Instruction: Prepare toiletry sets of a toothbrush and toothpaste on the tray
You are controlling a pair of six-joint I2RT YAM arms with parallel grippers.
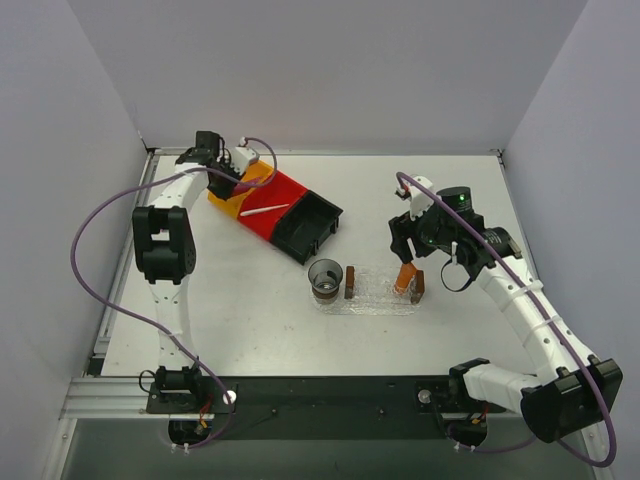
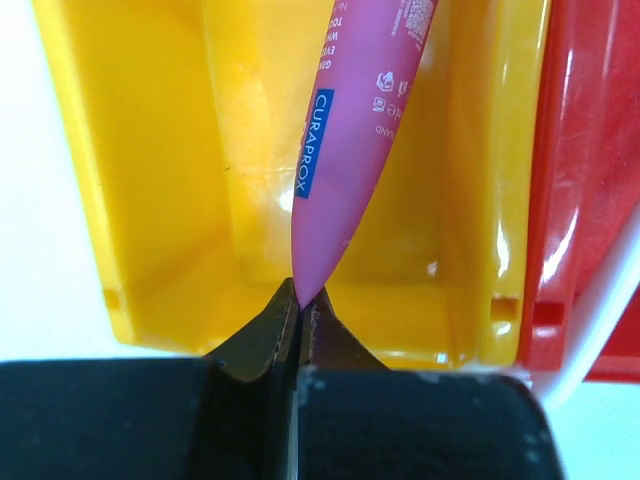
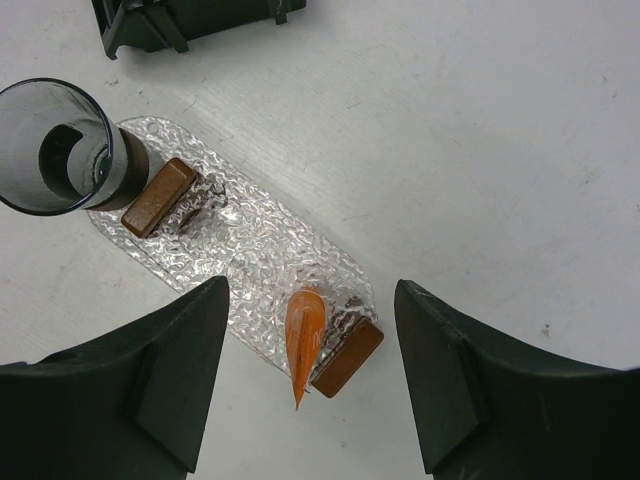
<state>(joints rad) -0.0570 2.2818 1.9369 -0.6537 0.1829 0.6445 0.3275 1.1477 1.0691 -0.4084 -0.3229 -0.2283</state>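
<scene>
**Toothpaste, magenta-pink tube** (image 2: 350,130). Smooth, glossy soft plastic, a wedge tapering to a flat crimped seam. It has a blue label panel with white lettering reading CURAPROX and small white print further up. The left end effector (image 2: 300,310) has its black fingers pinched shut on the crimped tip, and the tube's body extends away over the floor of the yellow bin (image 2: 150,150).

**Toothpaste, orange tube** (image 3: 303,335). Same wedge form with a glossy skin. It stands tilted at the right end of the tray (image 3: 270,250), leaning on a brown block (image 3: 345,357), with its thin point past the tray's edge.

**Toothbrush** (image 1: 265,211). A thin white stick lying slantwise inside the red bin (image 1: 285,190).

**Tray.** Clear plastic with a pebbled, light-catching surface and rounded ends, lying flat on the bench (image 1: 250,320). A second brown block (image 3: 160,197) sits near its left end, and a dark translucent cup (image 3: 55,145) stands upright just beside that.

**Right end effector** (image 3: 310,300). Two broad black matte fingers spread wide and holding nothing. It hovers over the orange tube, which shows in the gap between them.

**Bins.** Rigid moulded plastic with open tops, set side by side in a diagonal row at the back left of the bench: yellow, then red, then the black bin (image 1: 310,225).

**Bench.** A matte white top.
</scene>
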